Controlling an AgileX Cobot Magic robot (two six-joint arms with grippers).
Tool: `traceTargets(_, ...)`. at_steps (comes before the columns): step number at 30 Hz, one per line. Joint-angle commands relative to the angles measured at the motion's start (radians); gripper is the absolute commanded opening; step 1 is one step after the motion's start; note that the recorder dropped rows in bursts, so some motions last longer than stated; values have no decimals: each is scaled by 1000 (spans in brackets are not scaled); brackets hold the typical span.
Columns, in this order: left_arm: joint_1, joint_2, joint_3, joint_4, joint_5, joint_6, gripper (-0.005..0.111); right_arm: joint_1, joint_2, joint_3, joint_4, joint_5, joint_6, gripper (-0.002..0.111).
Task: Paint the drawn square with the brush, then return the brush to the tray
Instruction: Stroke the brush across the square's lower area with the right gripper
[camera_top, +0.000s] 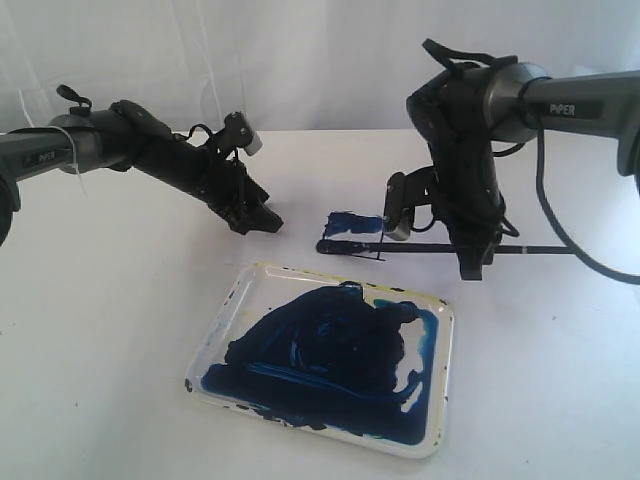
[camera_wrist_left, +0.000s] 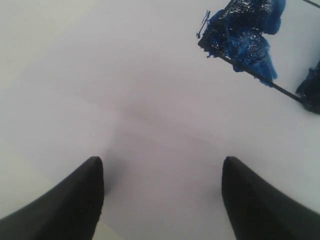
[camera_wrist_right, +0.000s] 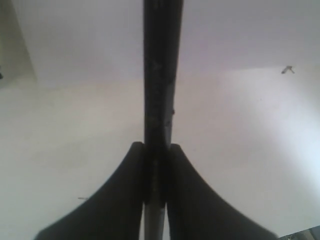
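Note:
The drawn square (camera_top: 353, 222) is smeared dark blue on the white paper behind the tray (camera_top: 228, 316); the left wrist view shows the square (camera_wrist_left: 245, 35) too. The brush (camera_top: 430, 247) lies level just above the paper, its bristle tip (camera_top: 328, 245) at the square's near edge. My right gripper (camera_top: 473, 262) is shut on the brush handle (camera_wrist_right: 159, 90), which runs straight out between the fingers. My left gripper (camera_top: 262, 218) hovers open to the left of the square, with nothing between its fingers (camera_wrist_left: 75, 200). The tray is coated with dark blue paint.
A white paper sheet (camera_top: 330, 170) covers the table under both arms. The right arm's cable (camera_top: 560, 225) loops down at the right. A backdrop curtain (camera_top: 300, 60) hangs behind the table.

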Motion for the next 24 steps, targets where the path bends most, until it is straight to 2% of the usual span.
traceTargets(1, -3, 3, 3, 15, 17, -15, 70, -2, 0, -2, -27, -31, 50, 0)
traceTargets(24, -3, 3, 3, 17, 17, -15, 70, -2, 0, -2, -173, 47, 98, 0)
